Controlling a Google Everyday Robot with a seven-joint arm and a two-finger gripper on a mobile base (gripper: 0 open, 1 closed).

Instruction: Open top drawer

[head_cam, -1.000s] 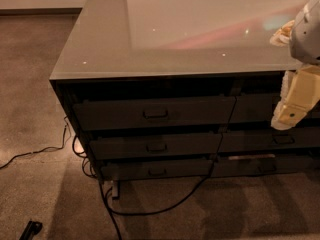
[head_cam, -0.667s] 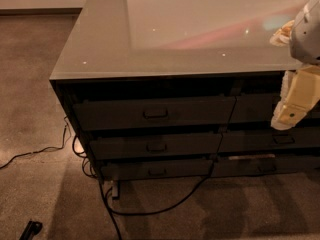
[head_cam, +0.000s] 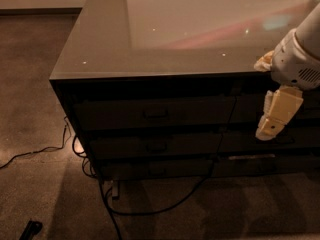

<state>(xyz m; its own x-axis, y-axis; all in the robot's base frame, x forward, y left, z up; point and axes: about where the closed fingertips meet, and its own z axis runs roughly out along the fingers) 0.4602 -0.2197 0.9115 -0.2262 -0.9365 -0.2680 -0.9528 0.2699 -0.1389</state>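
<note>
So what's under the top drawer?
Two slimmer dark grey drawers stacked below the wide dark grey top drawer; their insides are hidden. The cream tool hangs farther right.

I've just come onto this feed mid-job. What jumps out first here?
The pale gripper stands out at the right edge, hanging below the counter's rim, well to the right of the handle of the top drawer. That drawer looks shut, flush with the two slimmer drawers beneath it. The glossy countertop catches coloured reflections, and black cables trail over the floor at the cabinet's foot.
</note>
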